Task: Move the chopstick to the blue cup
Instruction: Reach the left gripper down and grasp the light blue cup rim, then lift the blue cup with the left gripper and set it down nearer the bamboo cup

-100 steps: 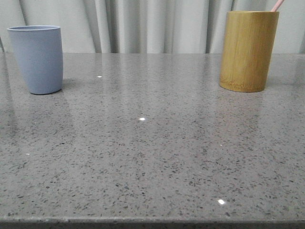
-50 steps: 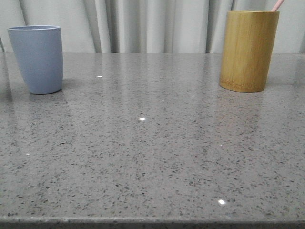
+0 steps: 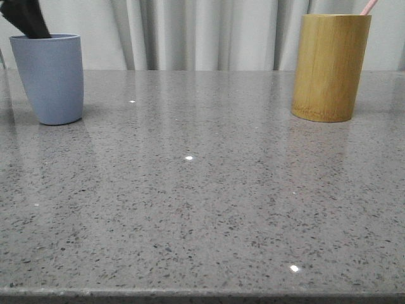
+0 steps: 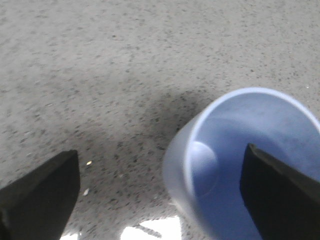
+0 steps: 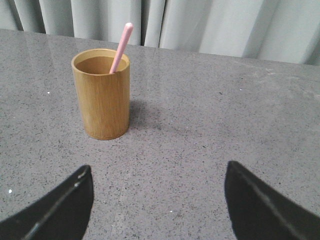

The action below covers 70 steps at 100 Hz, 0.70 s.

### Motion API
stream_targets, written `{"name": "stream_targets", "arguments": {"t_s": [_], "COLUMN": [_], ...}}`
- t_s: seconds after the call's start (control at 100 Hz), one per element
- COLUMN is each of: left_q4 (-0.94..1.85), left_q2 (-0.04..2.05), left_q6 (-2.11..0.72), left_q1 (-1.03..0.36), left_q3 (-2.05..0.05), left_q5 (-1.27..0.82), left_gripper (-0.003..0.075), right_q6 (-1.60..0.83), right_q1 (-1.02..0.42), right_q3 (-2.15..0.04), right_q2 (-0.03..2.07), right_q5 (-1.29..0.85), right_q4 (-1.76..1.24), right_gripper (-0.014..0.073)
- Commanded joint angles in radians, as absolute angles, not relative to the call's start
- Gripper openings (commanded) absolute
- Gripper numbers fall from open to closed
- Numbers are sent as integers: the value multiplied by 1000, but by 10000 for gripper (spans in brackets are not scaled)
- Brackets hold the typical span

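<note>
The blue cup (image 3: pixel 49 79) stands upright at the table's far left; seen from above in the left wrist view, the blue cup (image 4: pixel 250 165) is empty. My left gripper (image 4: pixel 160 192) hangs open just above it. One dark finger (image 4: pixel 280 195) is over the cup's mouth and the other is over bare table. That finger (image 3: pixel 25 19) shows above the cup's rim in the front view. One pink chopstick (image 5: pixel 121 47) leans in the bamboo holder (image 5: pixel 101 95) at the far right; its tip (image 3: pixel 367 6) pokes out. My right gripper (image 5: pixel 157 200) is open and empty, well short of the holder.
The grey speckled stone table (image 3: pixel 202 190) stretches between the two cups, with its front edge at the bottom of the front view. Pale curtains (image 3: pixel 209 31) hang close behind the table's far edge.
A dark finger of my left gripper has come into the front view at the top left, above the blue cup's rim. The cup, the bamboo holder and the chopstick have stayed put.
</note>
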<state>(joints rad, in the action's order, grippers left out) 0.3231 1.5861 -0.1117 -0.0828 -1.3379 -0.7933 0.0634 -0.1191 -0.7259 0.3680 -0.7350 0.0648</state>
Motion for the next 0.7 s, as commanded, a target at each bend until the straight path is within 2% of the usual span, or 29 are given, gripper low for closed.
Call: {"name": "stream_targets", "arguments": {"t_s": [0.0,0.07,0.14,0.44,0.69], "left_q4": [350,350,350,348,349], "left_q2": [1558,1558,1560,1567,1567], "left_q6": [-115,-115,-115,-115,-115], "left_q1": [-109,-124,-129,-129,-153], "left_q3": [-1377,-1377,-1377,-1377,-1480], "left_q5": [-720,-703,-690,-681,-780], "left_gripper": [603,558,479,-20,-19], "right_q6": [63,63,63,63,63], "right_q1": [-116,-116,-116,-116,-116], "right_q3": [-759,-759,-759,-759,-759], "right_q2": [386,386,386,386,386], "right_q5": [-656,-659,-661,-663,-669], "right_q4": [71,71,71,71,71], "right_gripper": [549,549,549,549,549]}}
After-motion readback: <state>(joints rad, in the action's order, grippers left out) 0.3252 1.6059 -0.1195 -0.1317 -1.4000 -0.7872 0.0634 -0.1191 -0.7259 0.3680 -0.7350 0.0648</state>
